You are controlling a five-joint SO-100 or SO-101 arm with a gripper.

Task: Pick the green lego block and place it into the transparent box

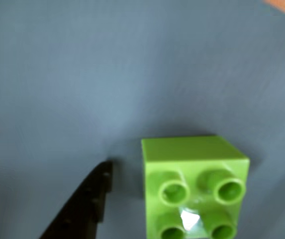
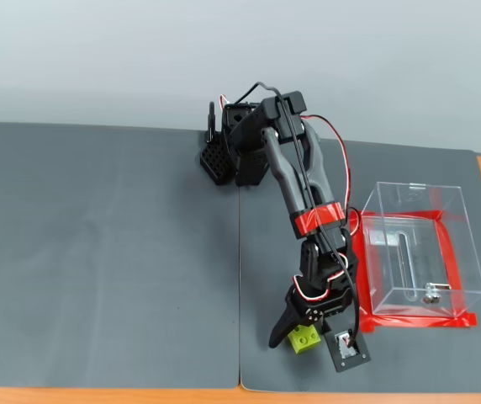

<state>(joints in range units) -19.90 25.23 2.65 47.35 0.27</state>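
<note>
Block: the green lego block [image 2: 305, 337] sits on the grey mat [image 2: 106, 252] of the table, near the transparent box [image 2: 417, 252], off its front left corner in the fixed view, outside it.
Handling: likely light, rigid, smooth-sided; flat opposite side walls look the best hold, below the studs.
Pincer: the pincer [image 2: 295, 337] is spread, straddling the block, not clenched; in the wrist view one black finger [image 1: 90, 199] stands just beside the block [image 1: 195, 191], a gap showing.
Arm: reaches forward from its base [image 2: 224, 156] and folds steeply down over the block, wrist pointing at the mat.
Box: upright and empty apart from a small metal fitting, with red tape [image 2: 417, 320] around its base.
</note>
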